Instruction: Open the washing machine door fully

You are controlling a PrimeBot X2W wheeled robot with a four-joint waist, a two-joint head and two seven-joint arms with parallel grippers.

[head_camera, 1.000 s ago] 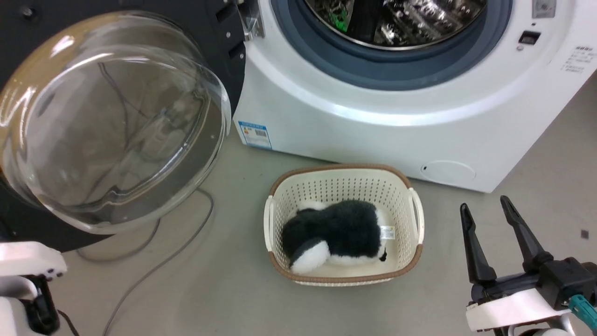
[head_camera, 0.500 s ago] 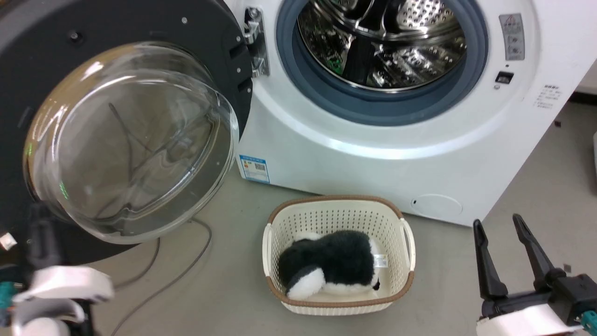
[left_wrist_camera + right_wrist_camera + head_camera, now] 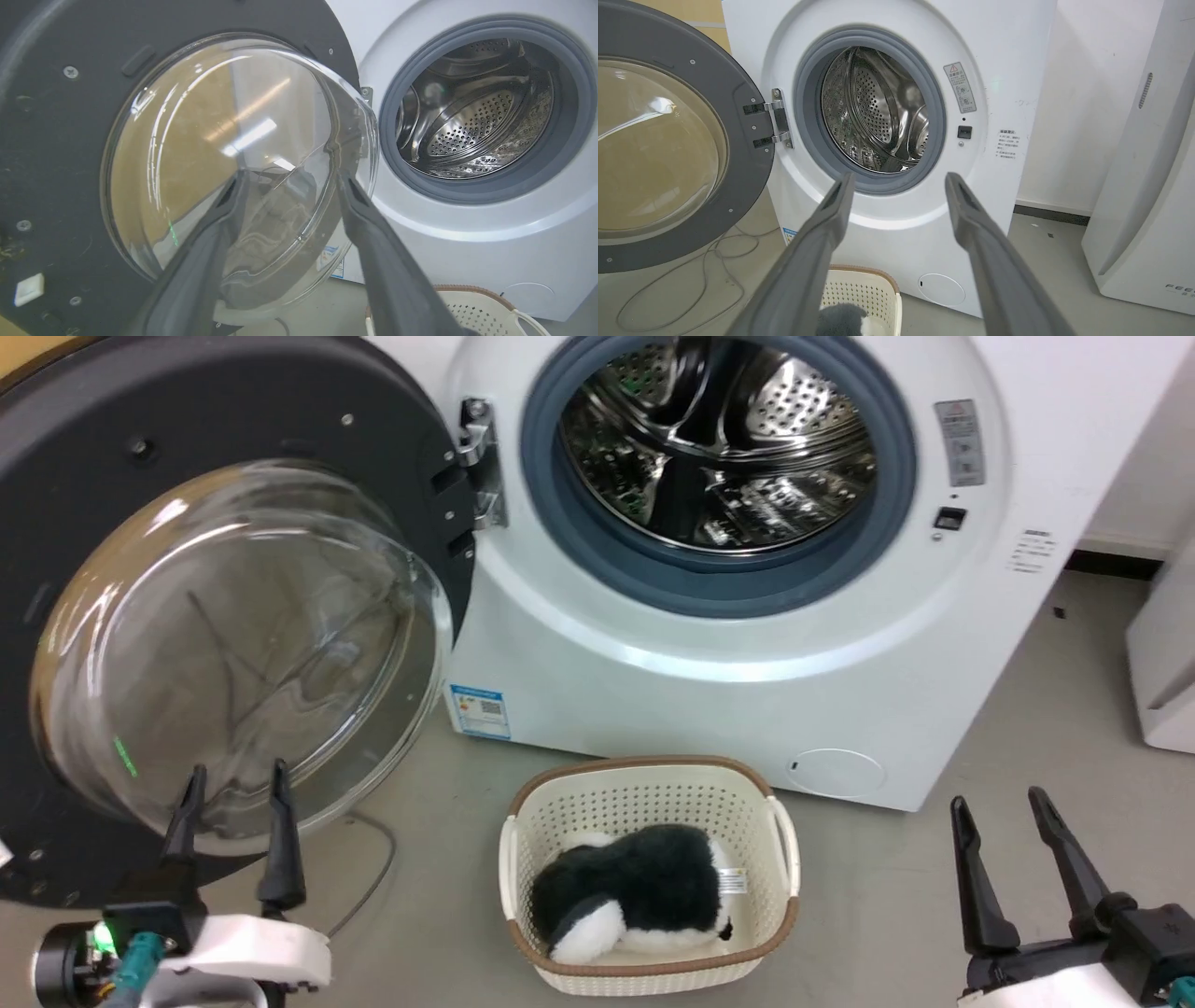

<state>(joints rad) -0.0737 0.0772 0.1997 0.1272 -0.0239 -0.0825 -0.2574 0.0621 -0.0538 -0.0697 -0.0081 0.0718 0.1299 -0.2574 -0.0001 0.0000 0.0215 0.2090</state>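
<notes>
Washing machine door [image 3: 224,635] stands swung wide open at the left of the washing machine [image 3: 709,691], while our left gripper [image 3: 236,770] sits near its glass with jaws spread and empty, and our right gripper [image 3: 997,795] hangs well apart, jaws likewise spread.

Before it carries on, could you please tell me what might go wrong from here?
The left gripper, jaws open, points at the glass bowl of the washing machine door; a push there might slip off. The cable on the floor beneath the door could snag. The basket may block an advance.
</notes>
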